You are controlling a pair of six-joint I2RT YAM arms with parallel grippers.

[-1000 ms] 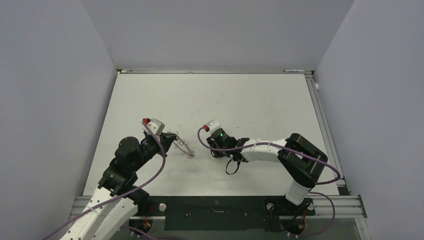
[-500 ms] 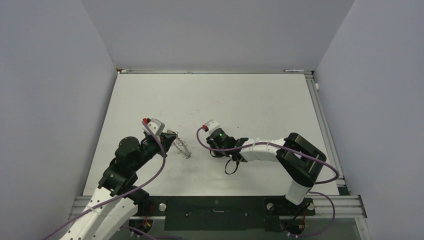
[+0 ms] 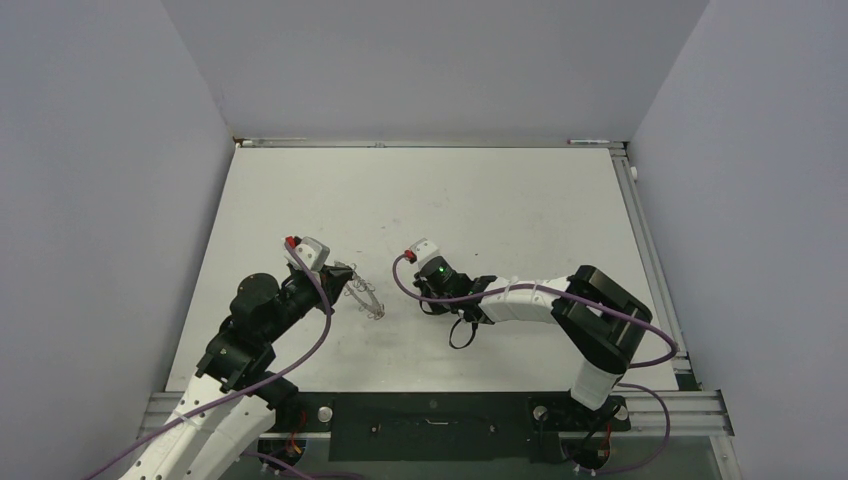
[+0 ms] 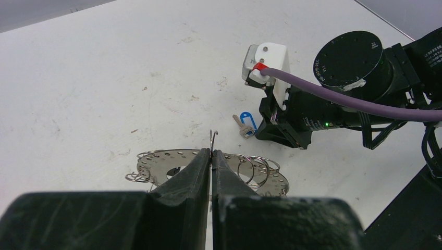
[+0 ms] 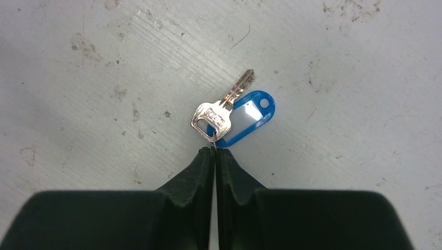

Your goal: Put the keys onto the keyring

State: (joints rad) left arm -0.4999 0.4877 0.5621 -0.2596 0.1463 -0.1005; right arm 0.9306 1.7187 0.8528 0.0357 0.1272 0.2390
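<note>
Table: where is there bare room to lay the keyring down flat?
Free: the whole far half of the table beyond both claws, and its right side. Crowded: the gap between the left claw, clamping the keyring, and the right claw at the blue-tagged key.

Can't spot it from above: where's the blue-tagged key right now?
Right wrist view: the blue-tagged key lies on the table at the right gripper's shut tips, right of the keyring.
</note>
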